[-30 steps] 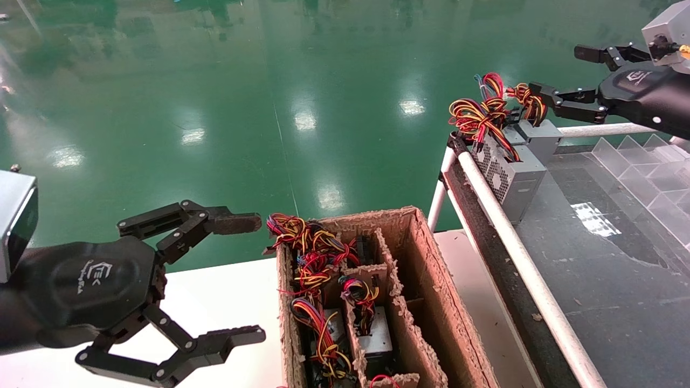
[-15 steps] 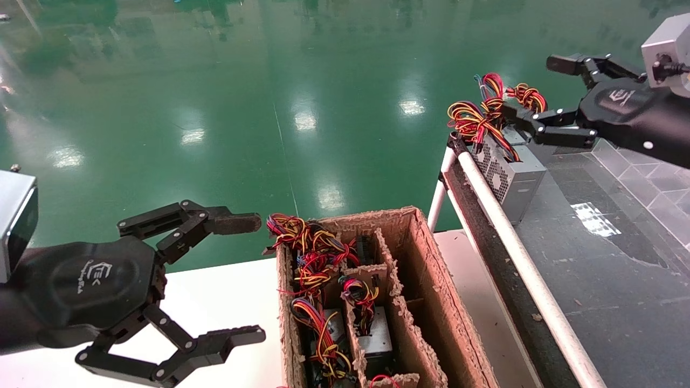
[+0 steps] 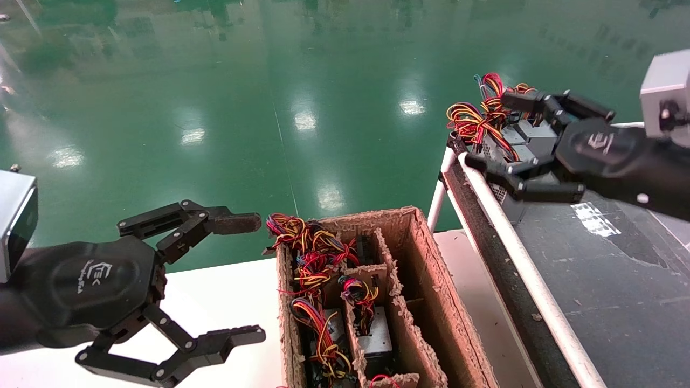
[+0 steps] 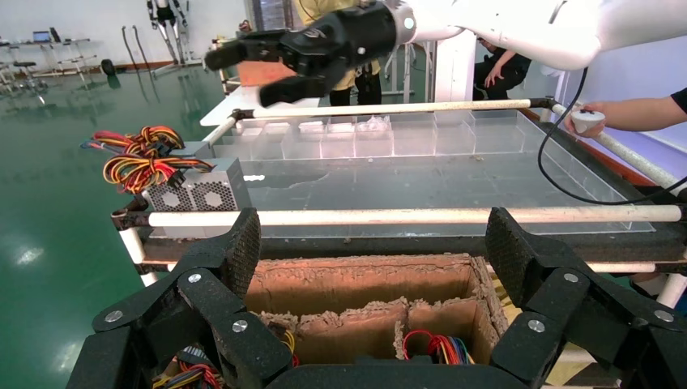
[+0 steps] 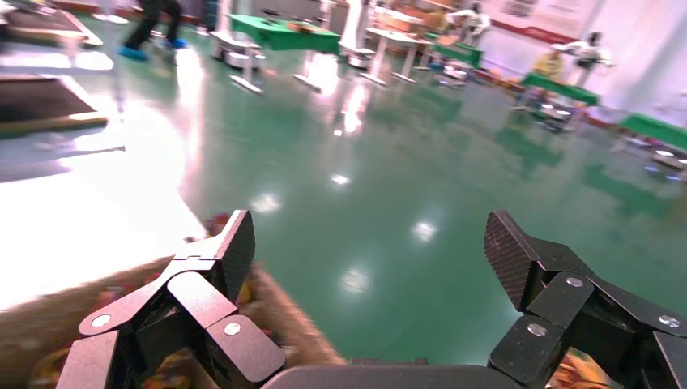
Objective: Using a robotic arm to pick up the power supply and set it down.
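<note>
Power supply (image 3: pixel 515 161): grey metal box with a perforated side, lying at the far left corner of the dark work surface (image 3: pixel 604 269), just inside the white rail (image 3: pixel 517 253). Its wire bundle (image 3: pixel 477 116) of red, yellow, orange and black leads spills over the corner toward the green floor (image 3: pixel 269 108). In the left wrist view we see the same unit (image 4: pixel 198 190) resting flat on the surface with nothing gripping it.

Right gripper (image 3: pixel 498 132): black, fingers spread wide, one finger at the wire end and the other near the rail. In the head view it overlaps the unit; the left wrist view shows it (image 4: pixel 243 69) raised clear above the box. We judge it to be empty.

Left gripper (image 3: pixel 245 277): fingers likewise wide apart, holding nothing, parked over the white table (image 3: pixel 215 302) just left of the cardboard crate.

Cardboard crate (image 3: pixel 426 280): worn brown, split by dividers into compartments. The left and middle rows hold further units with coloured wiring (image 3: pixel 315 258); the right row appears unoccupied.

Clear partitioned tray (image 4: pixel 364 138): sits along the far side of the dark surface, close to the power supply.
</note>
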Controlling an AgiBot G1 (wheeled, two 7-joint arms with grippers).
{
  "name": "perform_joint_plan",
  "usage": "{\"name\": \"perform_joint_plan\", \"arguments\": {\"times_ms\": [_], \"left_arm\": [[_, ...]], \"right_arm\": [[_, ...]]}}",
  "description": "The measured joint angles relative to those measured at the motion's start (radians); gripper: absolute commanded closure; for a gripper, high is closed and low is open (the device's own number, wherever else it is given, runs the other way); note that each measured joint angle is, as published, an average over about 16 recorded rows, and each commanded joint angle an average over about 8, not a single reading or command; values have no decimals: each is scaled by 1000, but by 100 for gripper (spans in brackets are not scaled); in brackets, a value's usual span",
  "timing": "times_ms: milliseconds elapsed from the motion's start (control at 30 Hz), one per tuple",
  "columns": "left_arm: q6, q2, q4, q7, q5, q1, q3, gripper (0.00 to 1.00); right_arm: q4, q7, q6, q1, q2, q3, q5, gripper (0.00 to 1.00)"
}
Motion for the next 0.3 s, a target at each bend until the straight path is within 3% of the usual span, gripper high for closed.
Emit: {"name": "perform_joint_plan", "arguments": {"times_ms": [300], "left_arm": [[0, 0, 0, 0, 0, 0, 0, 0]], "right_arm": [[117, 58, -37, -73, 27, 8, 54, 0]]}}
